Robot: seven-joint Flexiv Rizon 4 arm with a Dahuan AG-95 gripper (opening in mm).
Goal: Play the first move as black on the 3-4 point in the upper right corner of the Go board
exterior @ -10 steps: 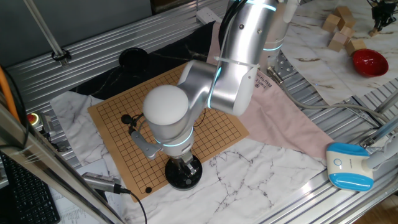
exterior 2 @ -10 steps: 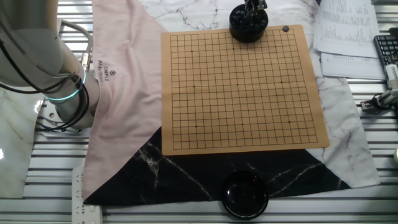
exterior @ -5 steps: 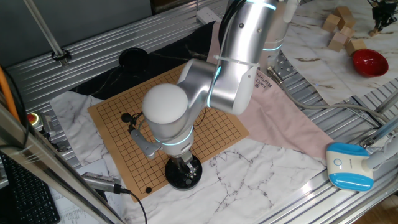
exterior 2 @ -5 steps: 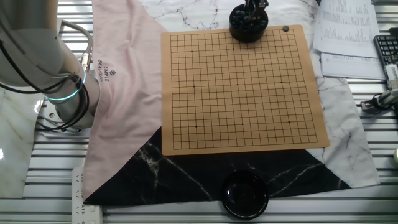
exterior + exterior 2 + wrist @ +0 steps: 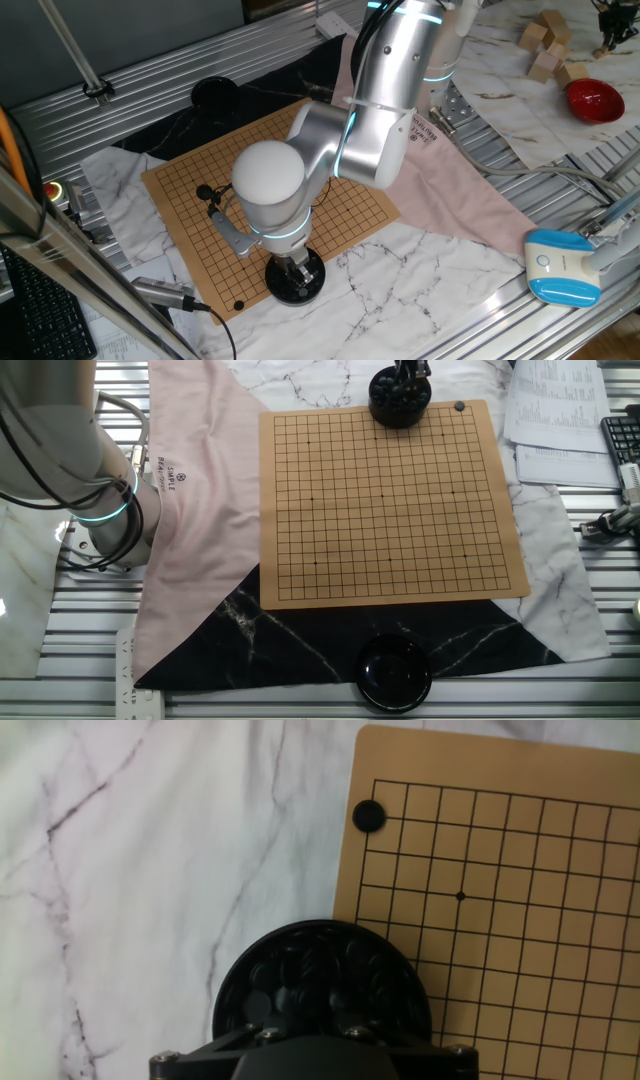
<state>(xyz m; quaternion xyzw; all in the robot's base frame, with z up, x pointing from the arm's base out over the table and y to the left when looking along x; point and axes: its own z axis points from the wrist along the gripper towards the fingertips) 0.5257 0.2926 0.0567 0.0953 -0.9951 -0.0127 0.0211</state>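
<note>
The tan wooden board (image 5: 200, 215) with its black grid lies on cloths; it also shows in the other fixed view (image 5: 390, 500) and the hand view (image 5: 520, 870). A round black bowl of black stones (image 5: 296, 279) stands at the board's edge (image 5: 400, 402) (image 5: 320, 978). My gripper (image 5: 293, 266) reaches down into this bowl (image 5: 411, 372). In the hand view only its dark housing shows, and the fingers are lost among the stones, so I cannot tell whether they are open or shut. One black stone (image 5: 369, 815) lies on the board's edge line, one point from the corner.
A second black bowl (image 5: 394, 672) sits off the board's opposite side (image 5: 213, 93). Pink cloth (image 5: 200, 490) and marble cloth (image 5: 150, 870) lie under the board. Papers (image 5: 560, 420) and a keyboard (image 5: 622, 445) are nearby. A red bowl (image 5: 594, 100), wooden blocks (image 5: 548, 45) and a blue-white device (image 5: 560, 265) lie farther off.
The arm's elbow has shifted slightly to the right. The gripper has stayed at the bowl of stones. The board and the stone on it have not moved.
</note>
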